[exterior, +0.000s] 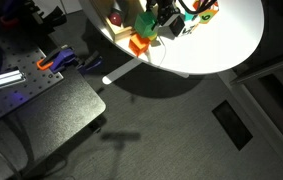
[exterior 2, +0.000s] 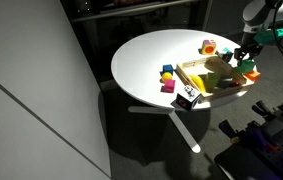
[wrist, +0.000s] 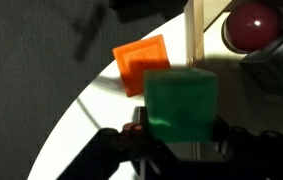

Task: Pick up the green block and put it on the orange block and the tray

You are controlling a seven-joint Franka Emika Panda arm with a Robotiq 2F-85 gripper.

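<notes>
Wrist view, from the left: white table [wrist: 86, 115] with the orange block [wrist: 141, 62] sitting near its edge. Just right of it and closer to the camera is the green block [wrist: 181, 105], covering the orange block's lower corner. The fingers [wrist: 224, 138] are clamped on the green block, one on each side, narrowed to the block's width. Behind it the tray [wrist: 191, 30] rim runs up the frame, with a red ball [wrist: 253, 25] to its right. In an exterior view, loose blocks [exterior 2: 167, 80] lie on the table left of the tray. The green block is at the tray's right end by the orange block; can't tell if they touch.
</notes>
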